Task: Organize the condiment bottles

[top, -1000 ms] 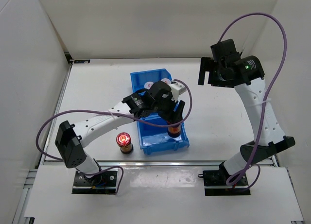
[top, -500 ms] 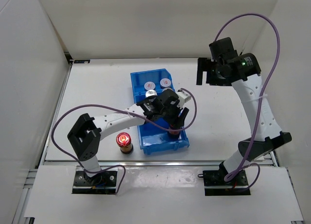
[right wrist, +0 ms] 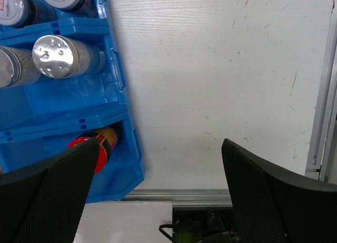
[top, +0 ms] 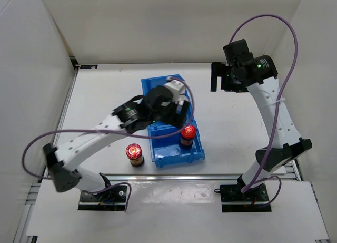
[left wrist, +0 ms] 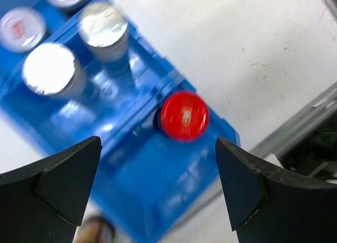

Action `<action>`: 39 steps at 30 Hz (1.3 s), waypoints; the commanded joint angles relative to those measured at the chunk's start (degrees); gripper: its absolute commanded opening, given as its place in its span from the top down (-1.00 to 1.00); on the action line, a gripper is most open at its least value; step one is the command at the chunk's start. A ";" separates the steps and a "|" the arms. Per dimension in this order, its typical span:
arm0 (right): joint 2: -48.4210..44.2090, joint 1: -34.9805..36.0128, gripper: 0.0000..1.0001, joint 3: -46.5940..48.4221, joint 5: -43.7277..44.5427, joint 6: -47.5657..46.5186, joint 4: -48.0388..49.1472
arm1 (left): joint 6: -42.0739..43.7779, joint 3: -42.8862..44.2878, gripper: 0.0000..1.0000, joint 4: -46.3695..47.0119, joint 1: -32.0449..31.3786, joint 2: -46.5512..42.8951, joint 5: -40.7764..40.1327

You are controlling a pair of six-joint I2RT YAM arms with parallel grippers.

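Note:
A blue bin (top: 176, 157) holds a dark bottle with a red cap (top: 187, 132) in its near compartment. The left wrist view shows that cap (left wrist: 184, 115), two silver-capped bottles (left wrist: 102, 25) in the middle compartment and two white-lidded bottles (left wrist: 21, 27) in the far one. A second red-capped bottle (top: 134, 153) stands on the table left of the bin. My left gripper (top: 179, 112) hangs open and empty above the bin (left wrist: 142, 190). My right gripper (top: 217, 77) is open and empty, high over the table right of the bin (right wrist: 118, 85).
A metal rail (right wrist: 174, 195) runs along the table's near edge. White walls enclose the table on the left, back and right. Bare table (top: 237, 132) lies right of the bin.
My left gripper has let go of the red-capped bottle in the near compartment and has lifted back and to the left. The right gripper has drifted slightly left.

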 commanded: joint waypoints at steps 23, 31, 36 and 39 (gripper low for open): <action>-1.21 -0.14 -0.98 -5.88 -4.17 -0.75 -12.00 | -28.55 -35.18 -1.00 -18.58 11.80 -25.68 0.22; -2.79 -0.14 -0.98 -7.72 -3.64 -0.75 -12.00 | -26.61 -28.01 0.70 -20.21 13.03 -25.14 -3.45; -2.79 -0.14 -0.98 -7.73 -3.73 -0.75 -12.00 | -27.06 -12.00 0.79 -25.95 13.03 -22.16 -10.05; -2.79 -0.14 -0.98 -7.73 -4.34 -0.75 -12.00 | -23.37 -4.17 0.79 -26.13 10.40 -18.04 -10.77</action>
